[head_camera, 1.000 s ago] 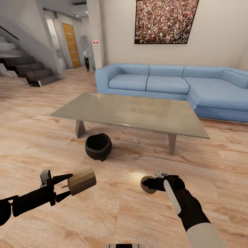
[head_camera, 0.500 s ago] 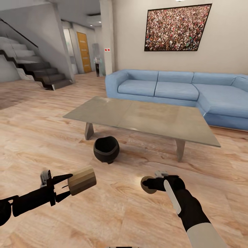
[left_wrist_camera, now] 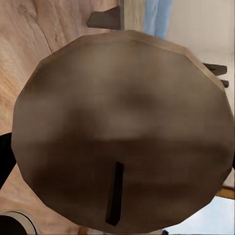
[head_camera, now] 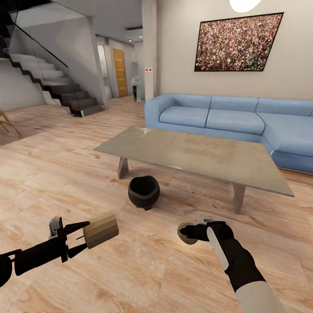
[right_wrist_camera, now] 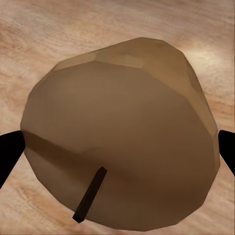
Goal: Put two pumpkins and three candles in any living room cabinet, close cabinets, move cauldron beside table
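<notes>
1. Two candles are being carried: one stubby, faceted beige candle (head_camera: 101, 230) is being clamped in the left gripper (head_camera: 82, 237), another tan candle (head_camera: 188, 233) in the right gripper (head_camera: 191, 232).
2. Scenery is being swept rightward since a second ago; the base is being turned, presumably in search of the cabinet.
3. Matte-black cauldron (head_camera: 144, 191) is being left beside the glossy grey table (head_camera: 195, 152).

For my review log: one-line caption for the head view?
Each gripper holds a candle over wood floor; cauldron sits beside the table.
</notes>
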Tool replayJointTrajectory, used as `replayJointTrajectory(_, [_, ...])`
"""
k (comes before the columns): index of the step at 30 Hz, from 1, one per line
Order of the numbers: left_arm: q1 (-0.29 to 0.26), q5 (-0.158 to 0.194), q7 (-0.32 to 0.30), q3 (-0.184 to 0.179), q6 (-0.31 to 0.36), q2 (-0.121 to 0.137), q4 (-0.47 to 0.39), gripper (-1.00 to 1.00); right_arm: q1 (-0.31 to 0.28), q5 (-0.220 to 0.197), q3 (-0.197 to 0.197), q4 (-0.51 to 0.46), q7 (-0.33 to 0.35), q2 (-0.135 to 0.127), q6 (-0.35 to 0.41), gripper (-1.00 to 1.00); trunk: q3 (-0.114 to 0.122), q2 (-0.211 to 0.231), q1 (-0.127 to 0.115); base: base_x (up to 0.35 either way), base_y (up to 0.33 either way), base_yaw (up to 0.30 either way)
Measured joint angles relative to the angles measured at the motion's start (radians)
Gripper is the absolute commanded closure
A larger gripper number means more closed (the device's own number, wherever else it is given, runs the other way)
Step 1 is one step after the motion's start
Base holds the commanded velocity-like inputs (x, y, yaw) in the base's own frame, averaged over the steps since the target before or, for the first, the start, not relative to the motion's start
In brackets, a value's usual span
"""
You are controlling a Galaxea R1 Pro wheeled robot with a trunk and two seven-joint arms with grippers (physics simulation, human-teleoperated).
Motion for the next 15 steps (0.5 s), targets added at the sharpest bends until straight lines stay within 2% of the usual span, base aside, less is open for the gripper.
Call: replayJointTrajectory(15, [0.000,0.005,0.000,0.007,-0.001,0.002,0.031,1.00,0.000,0.000,0.000,0.000,0.000,0.000,0.000,1.00,0.027,0.105,-0.058,0.000,0.000,0.171])
